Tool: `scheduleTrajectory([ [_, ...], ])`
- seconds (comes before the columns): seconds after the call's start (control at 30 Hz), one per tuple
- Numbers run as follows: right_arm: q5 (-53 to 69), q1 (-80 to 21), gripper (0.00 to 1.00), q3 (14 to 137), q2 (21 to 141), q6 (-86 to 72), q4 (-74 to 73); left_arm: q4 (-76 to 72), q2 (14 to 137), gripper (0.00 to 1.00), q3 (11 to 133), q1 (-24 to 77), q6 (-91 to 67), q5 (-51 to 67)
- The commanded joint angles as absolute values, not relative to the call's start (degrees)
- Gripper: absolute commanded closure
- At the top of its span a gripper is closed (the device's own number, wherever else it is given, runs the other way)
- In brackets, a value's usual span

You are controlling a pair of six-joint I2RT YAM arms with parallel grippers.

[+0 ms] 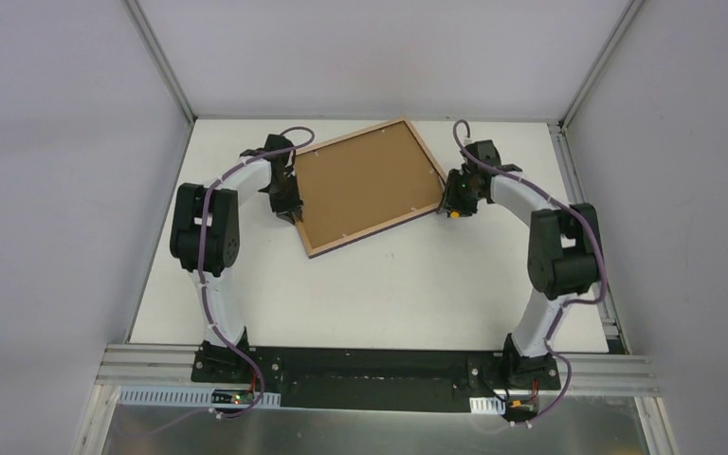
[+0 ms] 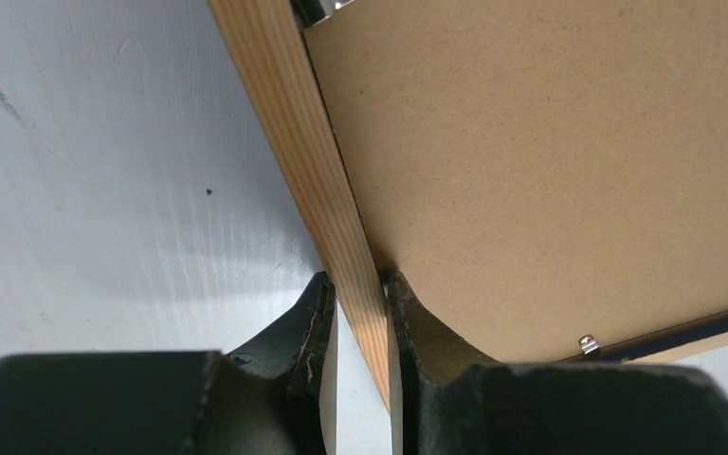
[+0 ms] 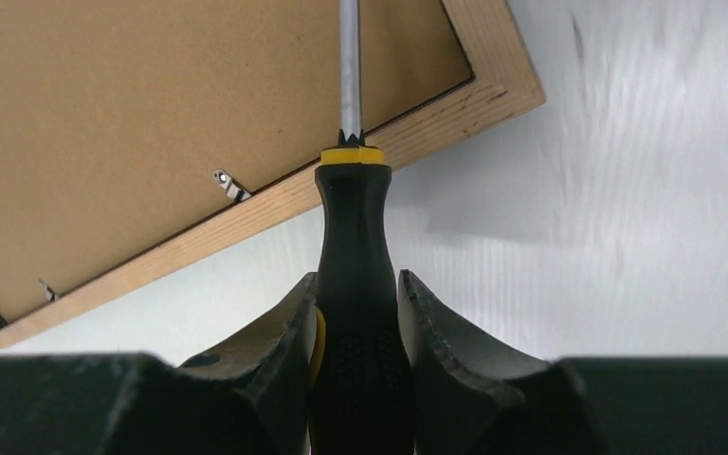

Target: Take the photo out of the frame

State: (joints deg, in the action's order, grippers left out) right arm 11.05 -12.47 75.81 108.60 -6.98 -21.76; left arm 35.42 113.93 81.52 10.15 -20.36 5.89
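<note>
Brown backing board (image 1: 365, 180) faces up inside the frame (image 1: 376, 229), which lies face down and skewed on the far middle of the white table (image 1: 389, 294); the left gripper (image 2: 360, 284) pinches the frame's left wooden rail, a finger either side; the right gripper (image 3: 358, 280) clamps a black-and-yellow screwdriver (image 3: 353, 237), its shaft reaching across the rail near the frame's right corner; small metal tabs (image 3: 230, 183) sit along that rail.

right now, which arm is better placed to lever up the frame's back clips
Right: the right gripper holds the screwdriver, shaft over the backing board near a clip. The left gripper is clamped on the frame.
</note>
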Motion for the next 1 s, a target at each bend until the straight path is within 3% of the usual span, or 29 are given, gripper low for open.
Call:
scheduleTrajectory([
  [0.0, 7.2, -11.8, 1.0, 65.8, 93.2, -10.5, -25.0, 41.9, 111.1, 1.0, 78.0, 10.9, -10.1, 1.4],
  [0.17, 11.1, -12.5, 1.0, 56.6, 79.1, -12.0, -28.6, 42.0, 109.2, 1.0, 77.2, 10.5, -6.6, -1.8],
  [0.33, 10.4, -15.3, 1.0, 55.2, 71.3, -14.0, -32.3, 42.4, 109.2, 1.0, 79.5, 10.5, -7.4, 1.0],
  [0.47, 8.8, -15.4, 1.0, 55.5, 68.2, -15.8, -32.6, 44.0, 109.0, 0.85, 81.0, 10.5, -10.1, 4.3],
  [0.63, 9.1, -15.3, 1.0, 53.5, 70.1, -12.7, -30.6, 45.3, 106.9, 0.52, 80.4, 10.4, -13.5, 6.4],
  [0.7, 10.0, -15.2, 1.0, 52.9, 70.6, -12.0, -29.3, 44.9, 105.5, 0.44, 79.6, 10.1, -15.5, 8.6],
  [0.97, 13.3, -15.3, 1.0, 48.6, 71.8, -12.7, -24.0, 37.6, 105.3, 0.39, 78.5, 7.7, -19.4, 13.0],
])
